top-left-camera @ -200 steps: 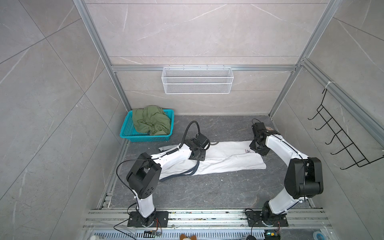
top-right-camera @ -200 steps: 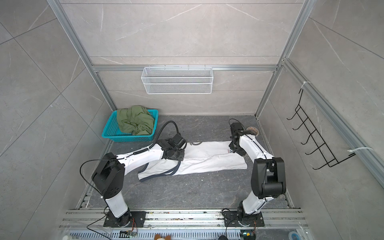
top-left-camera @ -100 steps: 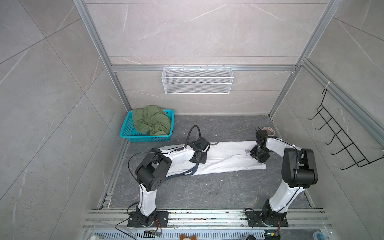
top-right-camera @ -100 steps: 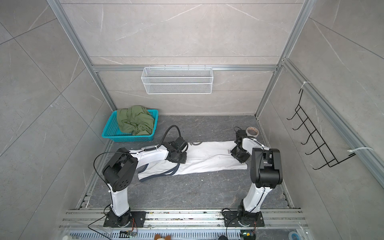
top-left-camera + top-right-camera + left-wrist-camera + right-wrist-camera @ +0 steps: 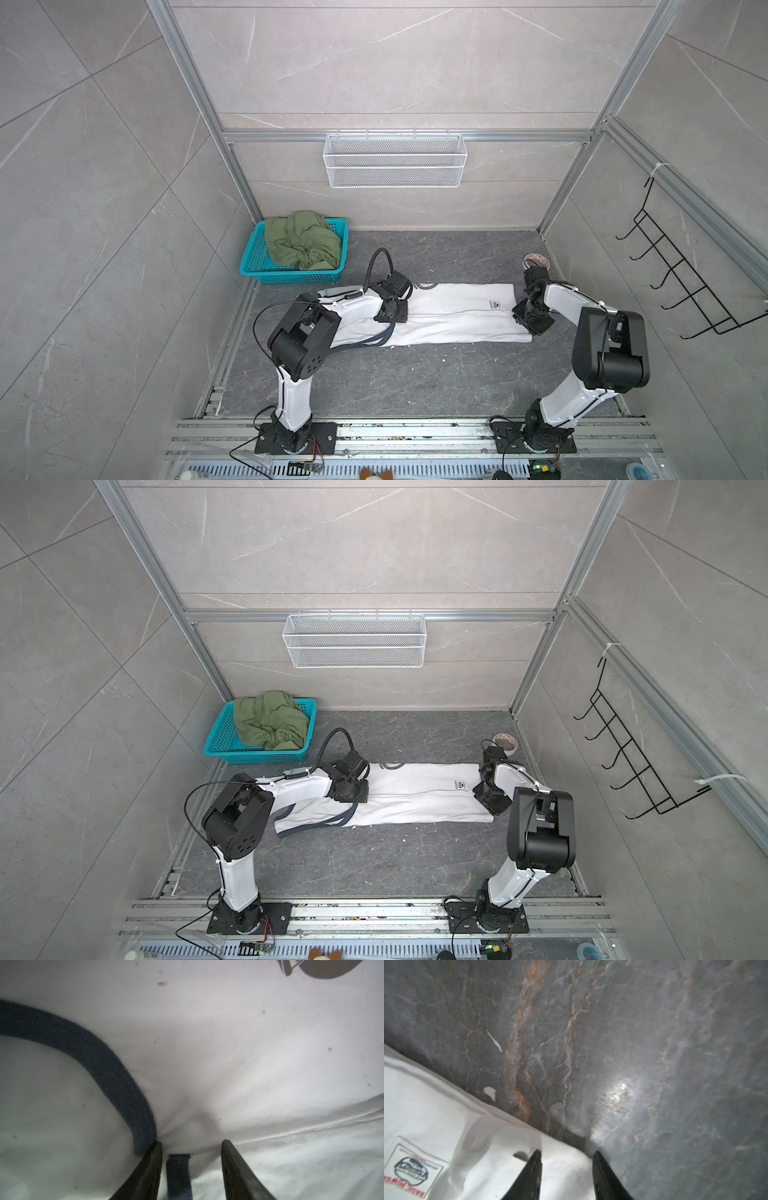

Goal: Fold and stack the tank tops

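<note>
Far left, basket: the olive green tank top (image 5: pixel 301 245) lay crumpled in the teal basket (image 5: pixel 291 275) at the back corner of the tabletop (image 5: pixel 415 374), well apart from both arms and not yet folded.
Left pincer (image 5: pixel 392 319): it stood over the strap end of the white tank top (image 5: pixel 453 318). In the left wrist view the pincer (image 5: pixel 191 1142) was part-way open, tips down on puckered white cloth, with the dark trim (image 5: pixel 116 1076) of an armhole curving to one fingertip and a strip of trim lying loose in the gap. It clamped nothing that I could see.
Long axis: the white tank top lay as a narrow strip, already folded lengthwise, running left to right across the tabletop between the two pincers, straps left, hem right.
Brand label (image 5: pixel 494 304): it sat on the cloth close to the hem end.
Right pincer (image 5: pixel 532 322): it stood at the hem, toward its near corner. In the right wrist view the pincer (image 5: pixel 566 1152) was part-way open, straddling the cloth edge, one tip over white cloth and bare tabletop beyond.
Nearer arm: each had its own end beneath it.
Coming move, judged: a crosswise fold, one end carried along the long axis onto the other.
Far right: a tape roll (image 5: pixel 537 261) lay behind the right arm, clear of the cloth.
</note>
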Robot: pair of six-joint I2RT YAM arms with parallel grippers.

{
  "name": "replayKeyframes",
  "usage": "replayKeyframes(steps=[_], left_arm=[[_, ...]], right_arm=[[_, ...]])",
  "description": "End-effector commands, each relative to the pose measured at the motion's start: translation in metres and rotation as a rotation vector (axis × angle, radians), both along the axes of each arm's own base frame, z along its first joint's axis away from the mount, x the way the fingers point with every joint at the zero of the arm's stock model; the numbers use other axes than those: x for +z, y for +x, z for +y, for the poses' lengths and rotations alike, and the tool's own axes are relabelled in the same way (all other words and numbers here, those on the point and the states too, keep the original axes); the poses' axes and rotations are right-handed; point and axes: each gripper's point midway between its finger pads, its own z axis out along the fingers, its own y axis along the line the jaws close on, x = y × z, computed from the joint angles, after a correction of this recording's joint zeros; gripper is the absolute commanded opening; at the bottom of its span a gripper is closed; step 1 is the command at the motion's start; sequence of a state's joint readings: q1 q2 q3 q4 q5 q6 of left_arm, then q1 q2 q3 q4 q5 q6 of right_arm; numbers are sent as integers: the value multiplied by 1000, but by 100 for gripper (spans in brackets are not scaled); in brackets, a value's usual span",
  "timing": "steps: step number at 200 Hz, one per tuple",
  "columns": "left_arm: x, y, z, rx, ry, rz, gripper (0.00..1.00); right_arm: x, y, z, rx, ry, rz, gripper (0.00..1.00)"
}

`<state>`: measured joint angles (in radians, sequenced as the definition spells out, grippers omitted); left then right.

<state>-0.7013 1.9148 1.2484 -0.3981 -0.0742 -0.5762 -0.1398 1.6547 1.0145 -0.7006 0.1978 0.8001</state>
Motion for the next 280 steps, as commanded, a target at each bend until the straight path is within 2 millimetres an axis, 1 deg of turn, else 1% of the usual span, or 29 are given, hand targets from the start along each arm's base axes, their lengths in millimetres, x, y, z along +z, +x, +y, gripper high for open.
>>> replayKeyframes(steps=[1, 11, 21, 30, 41, 51, 65, 73, 88, 99, 114, 129, 149, 166, 200, 221, 252, 280], left_arm=[[31, -6, 12, -11, 13, -24, 60], [48, -10, 14, -17, 4, -47, 65], [61, -17, 22, -8, 10, -62, 68], [69, -24, 33, 14, 23, -67, 70], [73, -34, 53, 59, 65, -66, 70], [73, -46, 75, 113, 117, -58, 70], [70, -66, 110, 216, 181, -32, 70], [66, -77, 131, 283, 205, -15, 69], [63, -96, 165, 421, 224, 2, 64], [61, -108, 186, 511, 223, 4, 60], [55, -120, 205, 611, 199, 17, 59], [46, -127, 219, 695, 178, 51, 59], [35, -131, 231, 781, 149, 79, 59], [26, -129, 239, 840, 115, 79, 59], [11, -113, 243, 892, 2, 74, 55], [9, -102, 244, 889, -23, 55, 55], [1, -98, 246, 887, -10, 77, 53], [-6, -96, 245, 886, -5, 115, 43]], right_arm=[[38, -9, -12, -9, -97, -50, 43], [51, -5, -9, 26, -110, -90, 44], [62, 1, 0, 74, -120, -125, 44], [70, 9, 13, 140, -122, -158, 44], [77, 15, 29, 206, -133, -176, 44], [78, 21, 47, 276, -126, -190, 44], [72, 26, 64, 323, -95, -194, 44], [68, 27, 71, 339, -77, -191, 44], [59, 28, 75, 347, -67, -178, 44], [54, 29, 75, 349, -64, -170, 44], [50, 29, 75, 351, -65, -159, 44], [49, 30, 74, 352, -67, -159, 44], [50, 31, 75, 360, -69, -160, 44], [50, 31, 76, 363, -67, -161, 44], [46, 32, 77, 367, -54, -156, 44], [45, 32, 79, 372, -47, -153, 44], [44, 32, 79, 373, -46, -152, 44], [44, 33, 80, 374, -42, -148, 44]])
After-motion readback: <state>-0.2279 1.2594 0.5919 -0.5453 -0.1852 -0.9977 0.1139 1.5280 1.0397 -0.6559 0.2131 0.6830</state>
